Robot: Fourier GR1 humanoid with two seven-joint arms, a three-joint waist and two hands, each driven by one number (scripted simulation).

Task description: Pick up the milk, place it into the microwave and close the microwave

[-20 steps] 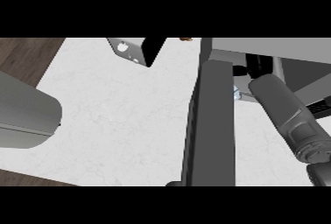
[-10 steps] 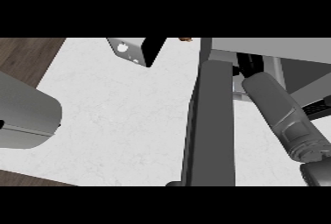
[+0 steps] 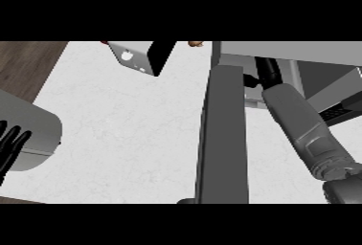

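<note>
The right robot hand (image 3: 268, 72) is seen at the upper right, pushed into the opening of the microwave (image 3: 283, 48), with its grey forearm (image 3: 300, 124) slanting up to it from the lower right corner. Only a dark part of this robot hand is visible between the microwave's frame and the forearm. Whether it is closed on anything cannot be told.

The milk cannot be picked out with certainty. A small pale patch (image 3: 252, 82) is seen just left of the right robot hand, at the edge of the opening and touching or nearly touching the dark shape. Whether that patch is the milk cannot be told, nor whether it is held. No carton is seen lying on the open surface of the bench (image 3: 127, 124).

The microwave door (image 3: 225, 139) is swung open and is seen edge-on as a long dark slab running from the microwave down toward the lower edge, just left of the right forearm.

The left robot hand (image 3: 10, 143) is shown at the left edge, well apart from the microwave, with its black fingers straight and pointing up and nothing in them.

At the top of the bench, left of the door, a pale box with a black side (image 3: 130, 53) is set at a tilt.
</note>
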